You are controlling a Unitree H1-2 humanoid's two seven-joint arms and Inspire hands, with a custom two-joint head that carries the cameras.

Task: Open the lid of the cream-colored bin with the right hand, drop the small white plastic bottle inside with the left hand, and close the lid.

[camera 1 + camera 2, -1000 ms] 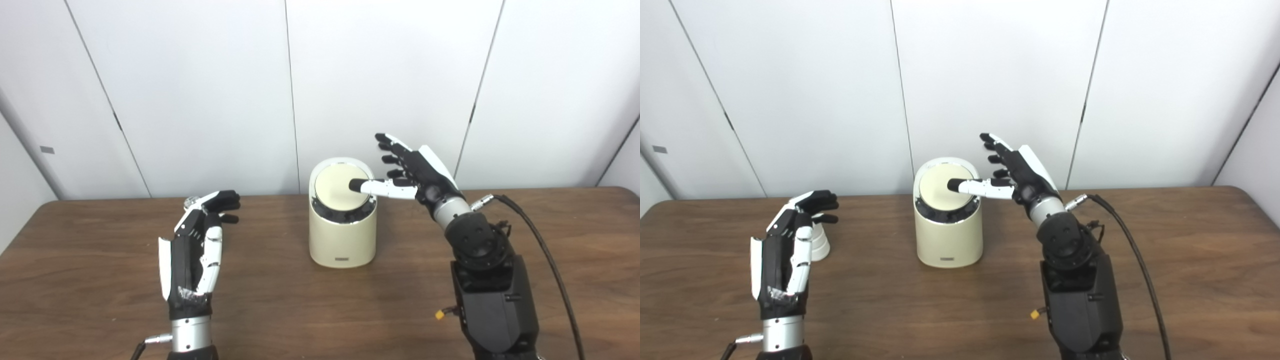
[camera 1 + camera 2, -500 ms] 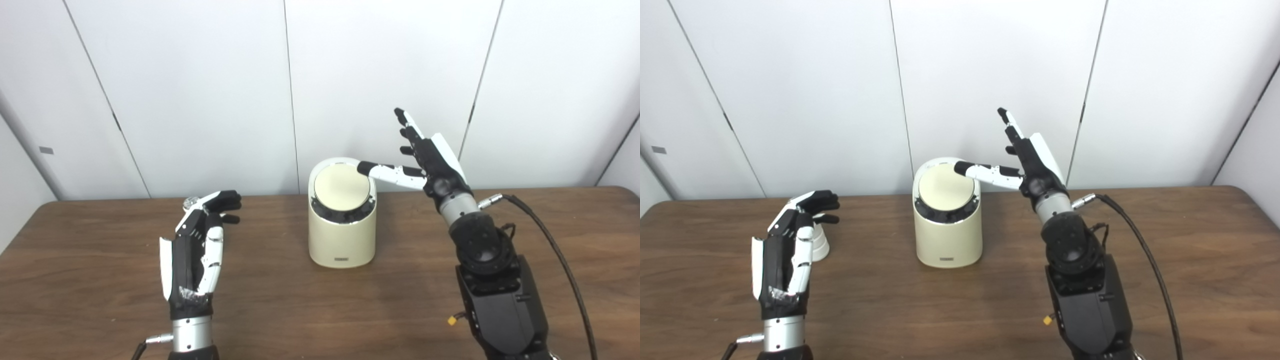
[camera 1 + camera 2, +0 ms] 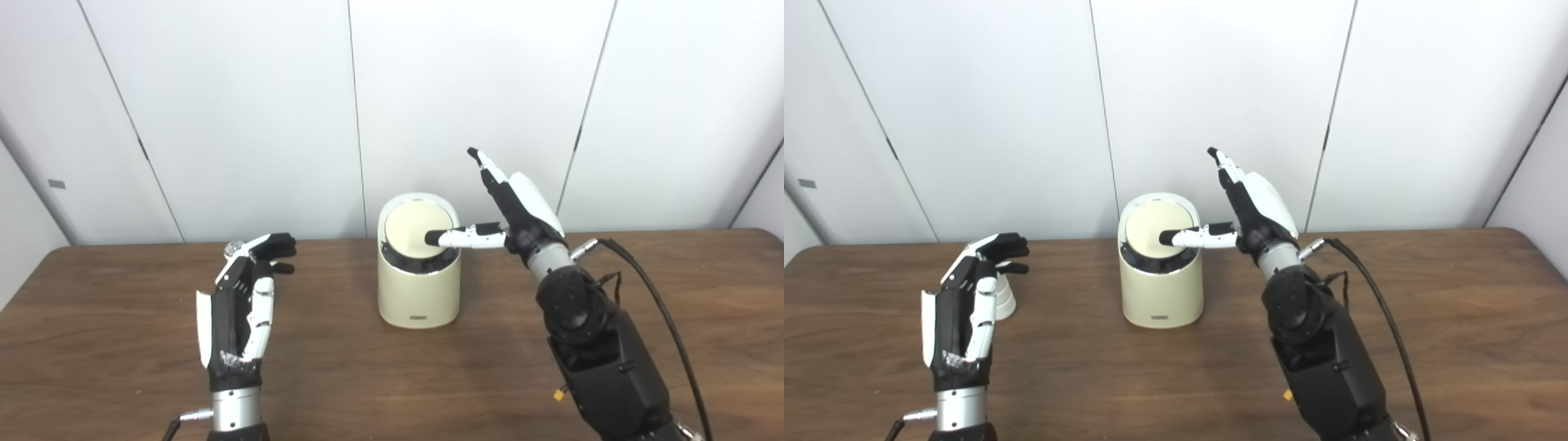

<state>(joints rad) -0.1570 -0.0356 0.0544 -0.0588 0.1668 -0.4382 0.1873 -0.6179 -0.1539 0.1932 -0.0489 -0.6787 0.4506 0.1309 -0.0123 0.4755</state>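
Observation:
The cream-colored bin (image 3: 419,288) stands at the table's middle with its round lid (image 3: 416,228) down. My right hand (image 3: 514,211) is open beside the bin's right side, fingers up, and its thumb tip rests on the lid's right part. The small white plastic bottle (image 3: 1003,297) stands on the table at the left, mostly hidden behind my left hand in the left eye view. My left hand (image 3: 239,306) is partly closed and empty, hovering just in front of the bottle with fingers curled forward.
The brown wooden table (image 3: 392,380) runs across the view, with white wall panels behind it. A black cable (image 3: 649,275) trails from my right wrist over the table's right part.
My right hand rose off the lid, then came back down, turned more edge-on, and its thumb tip is again on the lid. The lid stays shut. My left hand has not moved.

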